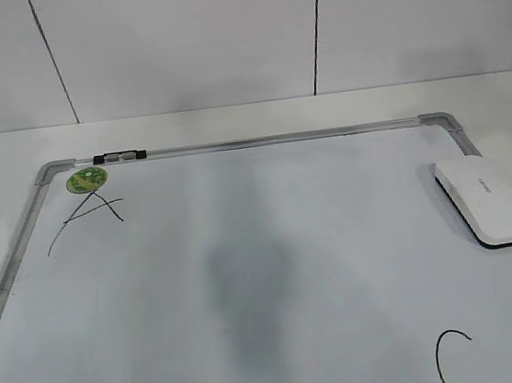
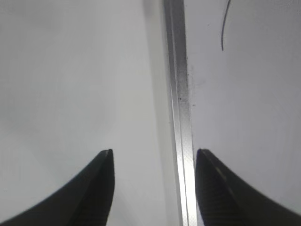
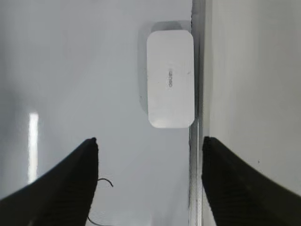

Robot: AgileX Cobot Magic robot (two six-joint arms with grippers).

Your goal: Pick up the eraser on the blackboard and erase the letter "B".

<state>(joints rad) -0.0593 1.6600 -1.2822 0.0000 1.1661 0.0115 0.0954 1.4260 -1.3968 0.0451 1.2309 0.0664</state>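
1. The white rounded-rectangular plastic eraser (image 1: 484,199) lies on the grey-framed white blackboard (image 1: 259,140), against its right edge, ungrasped.
2. No "B" is visible; the middle looks smudged.
3. The right end effector (image 3: 149,181) and left end effector (image 2: 154,188) gape, empty.

A round green sticker (image 1: 86,180) sits beside a black clip on the board's top frame.

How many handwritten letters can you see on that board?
2. An "A" sits at the board's far left, under the green sticker; a partly cut-off "C" is near right. Others may be hidden.
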